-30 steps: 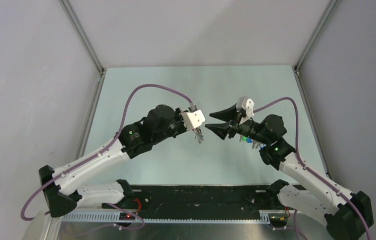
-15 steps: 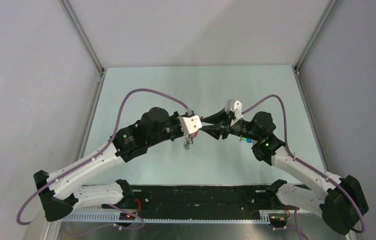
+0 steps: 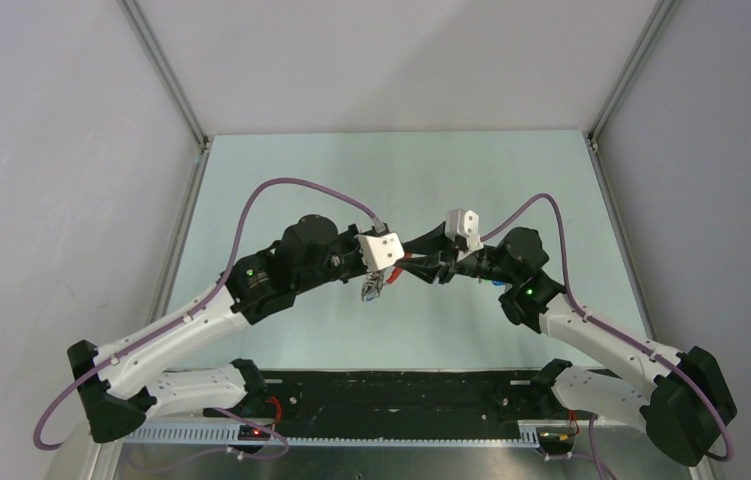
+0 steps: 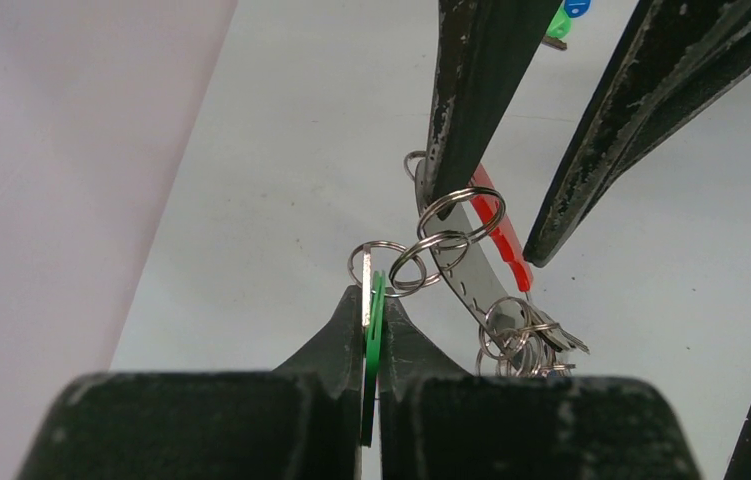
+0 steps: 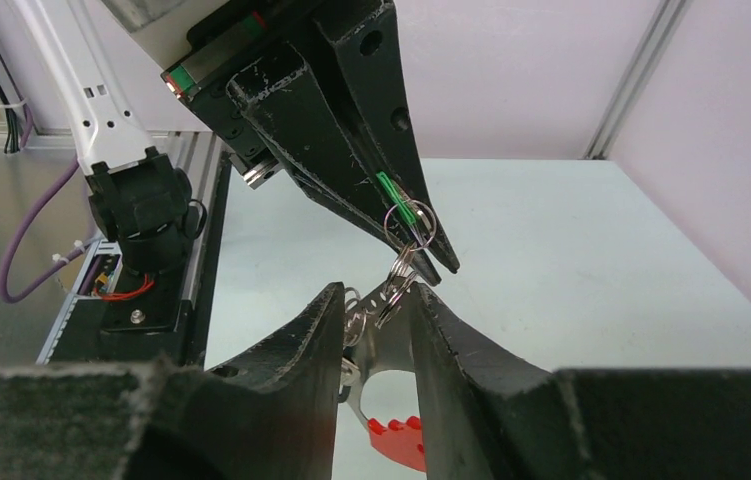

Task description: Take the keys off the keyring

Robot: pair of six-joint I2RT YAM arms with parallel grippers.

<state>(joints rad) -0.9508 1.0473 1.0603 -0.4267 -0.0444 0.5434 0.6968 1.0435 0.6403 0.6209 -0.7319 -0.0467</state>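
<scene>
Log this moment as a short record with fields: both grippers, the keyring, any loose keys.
left gripper: shut on the green key, which sits edge-on between its fingers
right gripper: mostly shut, one finger on either side of the keyring
keyring: in the air above the table, linked to the green key
loose keys: green and blue heads, lying on the table beyond the right gripper

- Left arm (image 3: 191, 315) reaches toward one o'clock, its left gripper (image 4: 371, 300) pinched tight.
- Right arm (image 3: 601, 335) reaches toward eleven o'clock, its right gripper (image 5: 376, 298) mostly shut, nose to nose with the other.
</scene>
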